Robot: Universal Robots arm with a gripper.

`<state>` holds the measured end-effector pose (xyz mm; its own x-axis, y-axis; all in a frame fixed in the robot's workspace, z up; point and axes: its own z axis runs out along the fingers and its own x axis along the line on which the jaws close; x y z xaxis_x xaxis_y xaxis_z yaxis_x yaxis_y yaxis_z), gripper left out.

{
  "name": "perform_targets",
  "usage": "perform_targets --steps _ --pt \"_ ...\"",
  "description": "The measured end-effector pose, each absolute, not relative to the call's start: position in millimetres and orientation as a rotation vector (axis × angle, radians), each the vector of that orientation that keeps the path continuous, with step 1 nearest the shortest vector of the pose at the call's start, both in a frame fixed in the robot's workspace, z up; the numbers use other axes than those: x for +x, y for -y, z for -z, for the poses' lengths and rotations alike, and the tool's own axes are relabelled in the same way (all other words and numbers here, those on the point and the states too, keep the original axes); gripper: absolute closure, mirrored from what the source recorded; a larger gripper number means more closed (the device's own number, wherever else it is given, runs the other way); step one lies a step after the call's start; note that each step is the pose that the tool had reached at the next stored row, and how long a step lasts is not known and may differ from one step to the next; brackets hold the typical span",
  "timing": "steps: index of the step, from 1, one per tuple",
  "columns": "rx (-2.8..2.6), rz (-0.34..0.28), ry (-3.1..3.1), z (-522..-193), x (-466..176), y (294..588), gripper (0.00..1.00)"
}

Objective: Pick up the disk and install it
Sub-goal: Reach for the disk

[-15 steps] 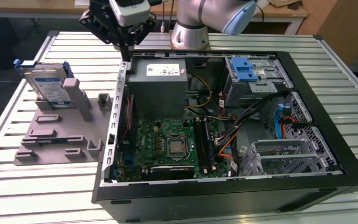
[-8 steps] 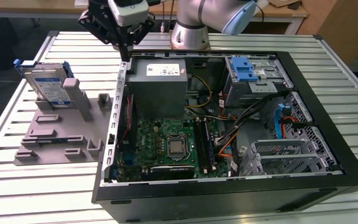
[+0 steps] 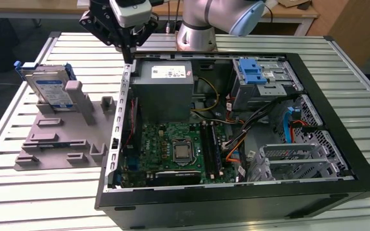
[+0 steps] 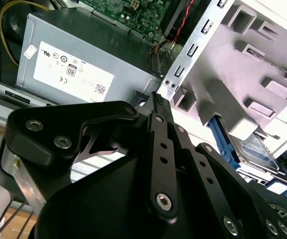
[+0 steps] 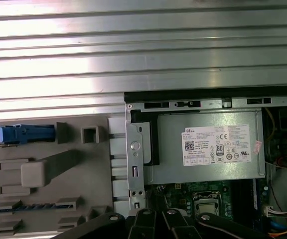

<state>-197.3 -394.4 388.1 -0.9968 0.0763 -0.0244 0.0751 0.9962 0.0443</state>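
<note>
The black, multi-link end effector [image 3: 128, 57] is seen closed on nothing, its fingers drawn together to a single tip. It is held above the rim of the open black metal computer case [image 3: 236, 204], just beside the large grey power-supply box [image 3: 165, 91]. The flat, rectangular silver metal disk [image 3: 47, 87], framed by a blue plastic bracket, is stood on edge in a light grey moulded plastic fixture [image 3: 63, 142] on the slatted metal tabletop [image 3: 44, 204]. It is outside the case, toward the exterior view's left and apart from the end effector. The step in hand is judged to be the approach for the pick, with nothing yet grasped. For this to be done well, the fingers would have to be opened before the disk is reached and aligned across its thin faces. The exposed upper part should be taken rather than the bracket, and the fixture's grey posts kept clear. The grey metal drive cage [image 3: 278, 77] with its blue plastic latch is seen unoccupied inside the case. A white-and-blue label is borne by the disk. A white sticker [image 5: 215, 145] with black print, certification symbols and a square code is borne by the power-supply box, and its wording is not transcribed here.
</note>
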Motion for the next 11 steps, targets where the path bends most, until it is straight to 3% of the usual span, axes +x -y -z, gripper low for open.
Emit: perform_targets --steps 11 --pt "0.118 -0.068 -3.113 -387.7 -203.5 393.5 0.89"
